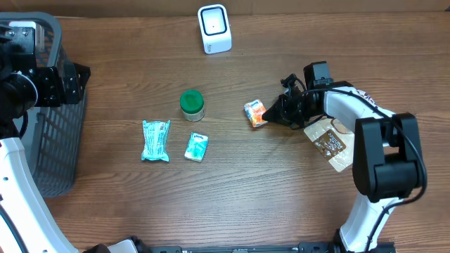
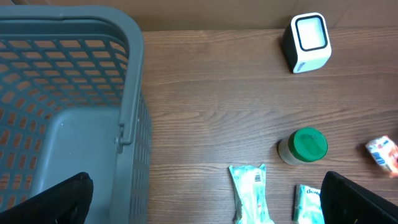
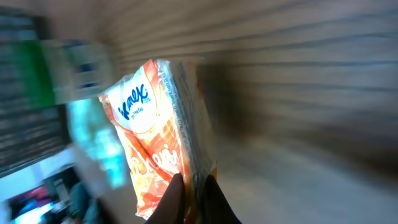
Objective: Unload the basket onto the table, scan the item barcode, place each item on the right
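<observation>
The right gripper (image 1: 270, 115) has its two fingers pinched tight on the bottom edge of the small orange and white crinkly packet (image 1: 256, 112). This is the thing to be scanned. It sits near the middle of the brown wooden table (image 1: 281, 204), a little to the robot's right. The wrist view is too blurry to tell if the packet is up off the wood yet. Holding it by one thin edge seems smart, because the flat sides are left bare and the code can be shown. No barcode shows on the side we can see, so I think it may need a turn. The white box scanner with the dark-rimmed pale window (image 1: 214, 28) stands at the far edge of the table, well apart from the packet, so the packet must be carried over to face it. The left gripper (image 2: 206, 186) is open as wide as it goes and holds nothing. It hangs over the grey plastic basket (image 2: 74, 74), maybe waiting. The round jar with the green lid (image 1: 191, 104) and two blue-green packets (image 1: 155, 140) lie between the basket and the held packet. A flat brown packet (image 1: 330, 144) lies under the right arm.
</observation>
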Robot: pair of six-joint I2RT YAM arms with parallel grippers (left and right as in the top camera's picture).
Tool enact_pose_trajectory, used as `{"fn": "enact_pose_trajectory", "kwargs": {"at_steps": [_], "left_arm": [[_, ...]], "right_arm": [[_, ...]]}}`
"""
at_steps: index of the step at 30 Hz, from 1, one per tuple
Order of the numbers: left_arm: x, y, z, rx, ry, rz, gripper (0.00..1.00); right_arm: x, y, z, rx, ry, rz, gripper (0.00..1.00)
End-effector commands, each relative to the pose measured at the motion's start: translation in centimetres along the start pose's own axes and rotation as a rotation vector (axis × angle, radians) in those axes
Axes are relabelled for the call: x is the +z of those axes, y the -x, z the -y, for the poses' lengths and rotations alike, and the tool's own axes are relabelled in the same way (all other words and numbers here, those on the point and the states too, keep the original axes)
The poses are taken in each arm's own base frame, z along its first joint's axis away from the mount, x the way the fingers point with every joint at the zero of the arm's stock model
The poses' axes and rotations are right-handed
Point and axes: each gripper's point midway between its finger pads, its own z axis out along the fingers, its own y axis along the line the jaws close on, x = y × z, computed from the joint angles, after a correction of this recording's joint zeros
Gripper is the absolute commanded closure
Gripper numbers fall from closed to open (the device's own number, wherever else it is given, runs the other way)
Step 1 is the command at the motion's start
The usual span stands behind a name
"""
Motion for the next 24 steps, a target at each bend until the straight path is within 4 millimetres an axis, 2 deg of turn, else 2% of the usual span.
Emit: {"fn": "enact_pose_trajectory", "kwargs": {"at_steps": [1, 3, 7, 13, 17, 24], "left_arm": [[0.2, 0.0, 0.3, 0.017, -0.018, -0.001, 0.01], [0.2, 0.0, 0.3, 0.017, -0.018, -0.001, 0.0], [0.2, 0.0, 0.3, 0.017, -0.018, 0.0, 0.0], [0.2, 0.0, 0.3, 0.017, -0.018, 0.0, 0.0], [0.2, 0.0, 0.3, 0.017, -0.019, -0.001, 0.0], [0.2, 0.0, 0.3, 0.017, -0.018, 0.0, 0.0]], "right_arm": [[-4.5, -0.5, -9.4, -0.139, 0.309, 0.02, 0.96], [-7.0, -1.1, -12.9, -0.186, 0.46, 0.017, 0.96], [-11.2, -0.9, -16.5, -0.144, 0.607, 0.012, 0.96], [-13.9, -0.8, -18.6, -0.045, 0.694, -0.057, 0.96], [-14.5, -0.8, -19.3, 0.019, 0.712, -0.106, 0.96], [-15.2, -0.8, -20.2, 0.029, 0.727, -0.144, 0.96]]}}
